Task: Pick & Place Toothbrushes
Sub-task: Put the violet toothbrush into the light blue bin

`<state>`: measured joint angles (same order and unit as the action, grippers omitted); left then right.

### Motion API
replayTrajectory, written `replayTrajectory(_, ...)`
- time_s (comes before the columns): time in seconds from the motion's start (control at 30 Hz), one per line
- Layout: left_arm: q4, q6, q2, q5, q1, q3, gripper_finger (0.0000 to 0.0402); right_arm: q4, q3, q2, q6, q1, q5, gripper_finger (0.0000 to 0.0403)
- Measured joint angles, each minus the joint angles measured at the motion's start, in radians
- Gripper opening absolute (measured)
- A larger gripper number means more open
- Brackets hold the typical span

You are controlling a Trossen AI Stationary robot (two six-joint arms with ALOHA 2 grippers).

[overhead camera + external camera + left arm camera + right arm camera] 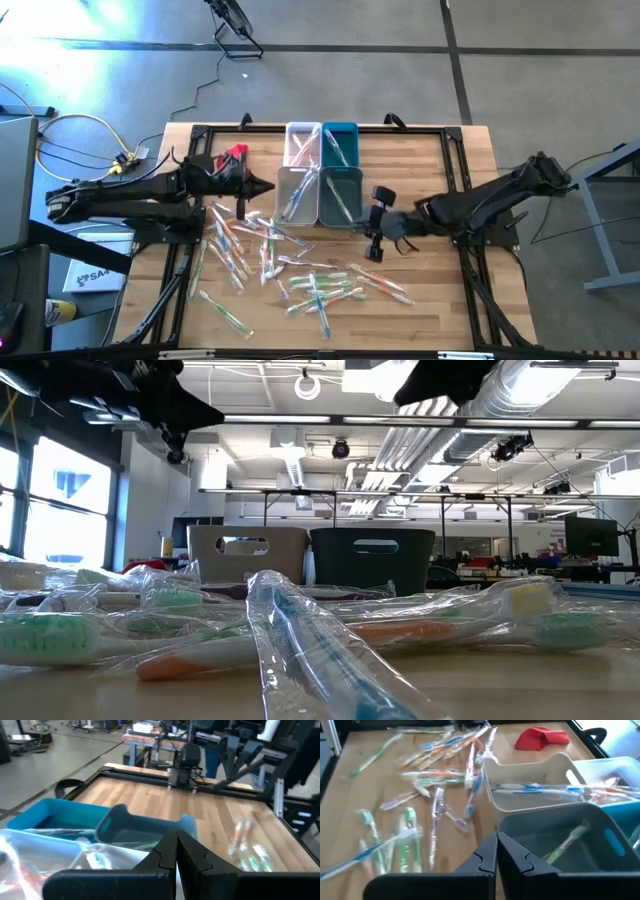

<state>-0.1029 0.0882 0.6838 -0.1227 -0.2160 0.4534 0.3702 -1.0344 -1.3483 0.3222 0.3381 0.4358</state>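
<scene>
Both sets of jaws are seen closed completely, and nothing is held in either.

In the high view, the left gripper (pixel 268 187) is placed beside the pale bin (pixel 297 193), and the right gripper (pixel 378 222) is placed just past the dark teal bin (pixel 341 195). Behind these two, a clear bin (pixel 302 145) and a bright blue bin (pixel 339 143) are set. A few wrapped brushes are held in each of the pale and clear bins, and one in each of the other two. The toothbrushes (pixel 300 270) are mostly spread loose on the surface (pixel 440 300) nearer the front edge, and a red cloth (pixel 232 155) lies by the left arm.

In the low view, wrapped brushes are piled in the foreground, with two bins standing behind them.

In the left wrist view, the shut fingertips are shown over the bins, with a few brushes visible beyond on the wood.

In the right wrist view, one green brush (pixel 565 844) is seen in the grey bin and several in the white one.

Trouble is judged likely from the overlapping, slippery wrappers: two brushes could be lifted together, or one could slide out. A bin could also be nudged by either arm, both being so near.
</scene>
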Motion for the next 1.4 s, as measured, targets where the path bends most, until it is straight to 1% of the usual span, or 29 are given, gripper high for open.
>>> replayTrajectory(0.13,0.001,0.027,0.000,0.083,0.104,0.000,0.0000,0.048,0.000,0.000,0.137,0.092,0.086,0.0003)
replayTrajectory(0.27,0.001,0.029,0.001,0.116,0.190,0.000,0.0000,0.084,0.000,-0.011,0.301,0.181,0.166,0.0003)
replayTrajectory(0.33,0.001,0.033,0.001,0.132,0.227,0.000,0.0000,0.103,0.000,-0.025,0.372,0.219,0.184,0.0003)
replayTrajectory(0.43,0.001,0.057,0.001,0.168,0.280,0.000,0.0000,0.099,0.000,-0.062,0.487,0.253,0.184,0.0003)
replayTrajectory(0.6,0.002,0.059,0.001,0.217,0.338,0.000,0.0000,0.102,0.000,-0.159,0.613,0.289,0.120,0.0003)
replayTrajectory(0.73,0.011,0.055,0.001,0.230,0.349,0.000,0.0000,0.126,-0.015,-0.226,0.688,0.312,0.050,0.0003)
replayTrajectory(0.87,0.033,0.054,0.002,0.234,0.348,0.000,0.0000,0.243,-0.076,-0.276,0.775,0.330,-0.020,0.0003)
replayTrajectory(1.0,0.061,0.052,0.002,0.259,0.348,0.001,0.0000,0.369,-0.146,-0.311,0.847,0.338,-0.109,0.0003)
replayTrajectory(1.17,0.070,0.051,0.002,0.262,0.348,0.001,0.0000,0.386,-0.158,-0.315,0.907,0.343,-0.207,0.0003)
replayTrajectory(1.27,0.080,0.051,0.002,0.262,0.348,0.001,0.0000,0.387,-0.158,-0.315,0.916,0.343,-0.233,0.0003)
replayTrajectory(1.4,0.087,0.051,0.002,0.262,0.348,0.001,0.0000,0.365,-0.158,-0.315,0.915,0.337,-0.216,0.0003)
